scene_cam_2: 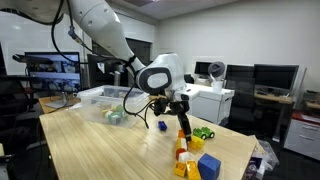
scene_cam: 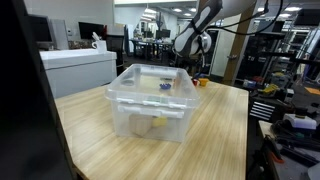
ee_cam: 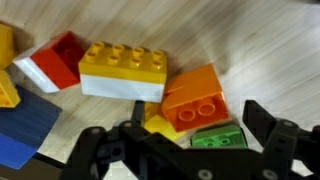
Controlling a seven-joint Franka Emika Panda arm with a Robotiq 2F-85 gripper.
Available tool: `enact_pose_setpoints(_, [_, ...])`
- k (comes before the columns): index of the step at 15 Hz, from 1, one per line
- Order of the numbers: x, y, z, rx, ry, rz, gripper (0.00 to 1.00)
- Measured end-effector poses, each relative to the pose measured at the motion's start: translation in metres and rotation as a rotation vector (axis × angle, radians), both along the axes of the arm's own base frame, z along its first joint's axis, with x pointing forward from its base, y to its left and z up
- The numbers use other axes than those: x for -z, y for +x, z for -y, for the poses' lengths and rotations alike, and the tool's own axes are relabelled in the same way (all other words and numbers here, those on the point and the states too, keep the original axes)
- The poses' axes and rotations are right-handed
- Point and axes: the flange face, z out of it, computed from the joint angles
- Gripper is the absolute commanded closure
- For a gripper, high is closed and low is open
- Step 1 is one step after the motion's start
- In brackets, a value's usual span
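Several bricks [scene_cam_2: 192, 158] lie on the surface [scene_cam_2: 100, 150]. The tool [ee_cam: 178, 130] hangs fully open and empty over the orange brick [ee_cam: 195, 100], at 4 o'clock from the yellow brick [ee_cam: 122, 58]. The orange brick is likely light, rigid and slick; grip across its flat sides.

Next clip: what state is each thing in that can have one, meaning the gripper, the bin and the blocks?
gripper, open, holding nothing, over the blocks
plastic bin, lidless, a few small items inside
block pile, loose, scattered
yellow block, joined onto a white block
orange block, loose, tilted
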Motion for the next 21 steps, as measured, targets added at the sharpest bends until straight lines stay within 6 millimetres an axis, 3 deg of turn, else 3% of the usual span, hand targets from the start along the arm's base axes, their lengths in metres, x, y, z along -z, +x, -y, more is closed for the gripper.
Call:
enact_pose_setpoints(1, [0.003,0.001,-0.003,-0.004,0.001,-0.004,0.27])
enact_pose_setpoints(8, [0.015,-0.003,-0.003,-0.005,0.005,-0.029,0.73])
enact_pose_setpoints(10, [0.006,-0.001,-0.003,-0.013,-0.002,-0.019,0.73])
enact_pose_setpoints(12, [-0.021,0.008,-0.012,-0.029,-0.007,0.025,0.73])
enact_pose_setpoints(14, [-0.078,0.022,-0.047,-0.117,-0.007,0.119,0.73])
enact_pose_setpoints(15, [-0.096,0.024,-0.065,-0.159,-0.002,0.146,0.73])
enact_pose_setpoints(16, [-0.117,0.025,-0.097,-0.235,0.013,0.172,0.73])
enact_pose_setpoints(18, [-0.135,0.019,-0.146,-0.331,0.045,0.192,0.73])
enact_pose_setpoints(21, [-0.143,-0.003,-0.228,-0.486,0.121,0.193,0.73])
